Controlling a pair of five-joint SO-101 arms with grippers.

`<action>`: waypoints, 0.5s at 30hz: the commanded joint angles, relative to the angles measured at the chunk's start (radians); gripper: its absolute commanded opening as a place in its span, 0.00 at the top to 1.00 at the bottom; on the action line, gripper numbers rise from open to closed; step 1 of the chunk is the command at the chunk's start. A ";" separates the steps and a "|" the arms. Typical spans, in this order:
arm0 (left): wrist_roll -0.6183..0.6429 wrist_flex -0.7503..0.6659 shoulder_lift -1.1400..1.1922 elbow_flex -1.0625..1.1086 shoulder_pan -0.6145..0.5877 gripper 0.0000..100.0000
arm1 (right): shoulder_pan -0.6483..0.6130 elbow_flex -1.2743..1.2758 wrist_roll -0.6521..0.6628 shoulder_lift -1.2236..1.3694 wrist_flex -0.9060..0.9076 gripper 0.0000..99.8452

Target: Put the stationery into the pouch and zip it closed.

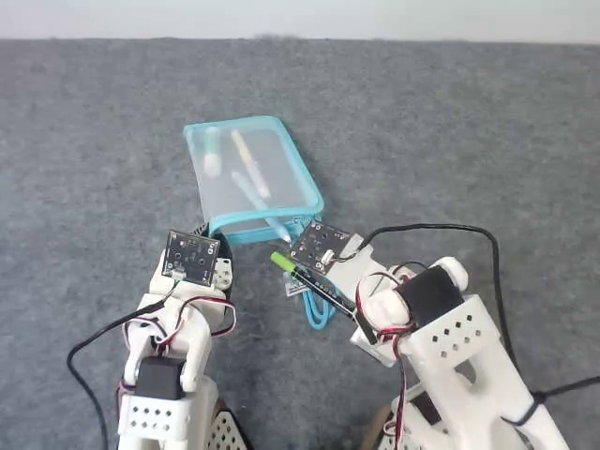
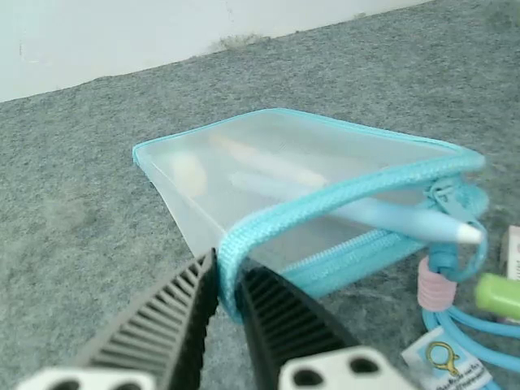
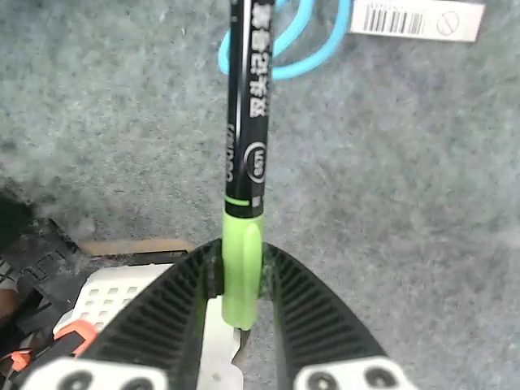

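Nearest the lens: your right end effector (image 3: 241, 280), black ribbed jaws closed to a narrow gap on the green end of a black-barrelled marker pen (image 3: 246, 122). The barrel juts well out beyond the jaws. Your left end effector (image 2: 226, 296) is all but closed, pinching the turquoise zip edge at the mouth of the translucent plastic pouch (image 2: 301, 187). The pouch rests only its far end on the grey felt worktop (image 1: 469, 141), unzipped, with its mouth held up towards the arms. The marker's green tip sits just beside that mouth.

Risks, as judged from here:
1. A pale blue pen (image 2: 382, 215) pokes its tip out of the mouth. Drive the marker in along the same line and you may butt it or shove it out. Left proud, it would jam the zip.
2. You hold the marker at one end only, so a knock on the barrel could swing it in the jaws.
3. Your left pinch takes only a thin strip of zip tape. If it slips, the mouth falls shut.
4. A turquoise cord loop (image 1: 319, 314) lies beneath the marker and could snag.

Count: pouch 1; marker in grip 1; cord 1; arms 2. Items inside the pouch: 3, I think, read through cloudy plastic (blue pen, cream pen (image 1: 248, 159), short white stick (image 1: 213, 150)).
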 commanded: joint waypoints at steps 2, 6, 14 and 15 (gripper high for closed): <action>-0.002 -0.017 -0.011 -0.007 0.002 0.99 | 0.081 -0.058 0.018 -0.030 0.018 0.99; -0.002 -0.017 -0.009 -0.007 0.002 0.99 | 0.110 -0.058 0.018 -0.030 0.018 0.99; -0.002 -0.017 -0.009 -0.007 0.003 0.99 | 0.110 -0.057 0.020 0.008 0.016 0.99; -0.002 -0.017 -0.009 -0.007 0.003 0.99 | 0.110 -0.058 0.021 0.033 0.013 0.99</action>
